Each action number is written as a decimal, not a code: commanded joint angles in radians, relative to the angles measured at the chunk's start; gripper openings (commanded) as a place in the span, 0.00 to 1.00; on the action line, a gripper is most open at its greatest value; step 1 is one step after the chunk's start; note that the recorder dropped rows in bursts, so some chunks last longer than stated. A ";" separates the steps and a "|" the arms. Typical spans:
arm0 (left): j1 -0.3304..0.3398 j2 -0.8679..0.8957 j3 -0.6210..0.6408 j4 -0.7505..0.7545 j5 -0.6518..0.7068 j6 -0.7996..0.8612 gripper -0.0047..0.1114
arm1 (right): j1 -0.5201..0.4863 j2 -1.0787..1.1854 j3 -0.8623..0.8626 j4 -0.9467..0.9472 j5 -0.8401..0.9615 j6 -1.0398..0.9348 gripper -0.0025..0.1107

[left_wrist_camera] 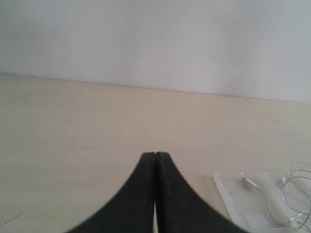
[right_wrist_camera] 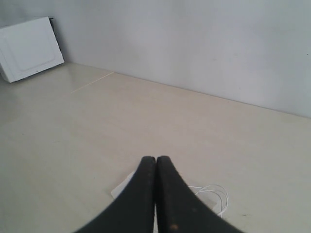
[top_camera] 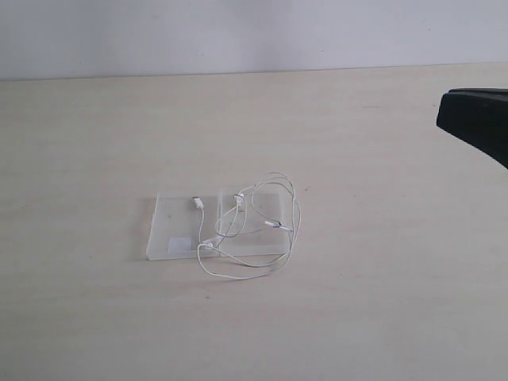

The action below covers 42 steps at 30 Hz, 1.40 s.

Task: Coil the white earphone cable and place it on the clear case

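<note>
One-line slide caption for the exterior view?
White earphone cable lies loosely looped across the clear case on a pale table, black robot part at right edge.

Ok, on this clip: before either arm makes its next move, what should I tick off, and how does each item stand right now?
1. Grip of the left claw: shut and empty, ok.
2. Grip of the right claw: shut and empty, ok.
3. Both claws clear of the white earphone cable: ok, neither touches it.
4. Lie of the clear case: open and flat on the table, ok.
5. Cable wholly on the case: not ok, one loose loop spills past the case's edge onto the table.
6. Coil tidy: not ok, the loops are wide and overlap loosely.
</note>
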 commanded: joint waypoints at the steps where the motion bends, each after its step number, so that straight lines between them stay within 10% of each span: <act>1: 0.003 -0.005 0.028 -0.059 -0.010 0.114 0.04 | 0.000 -0.004 0.005 0.005 0.004 0.000 0.02; 42: 0.003 -0.005 0.028 -0.137 0.044 0.187 0.04 | 0.000 -0.004 0.005 0.005 0.006 -0.048 0.02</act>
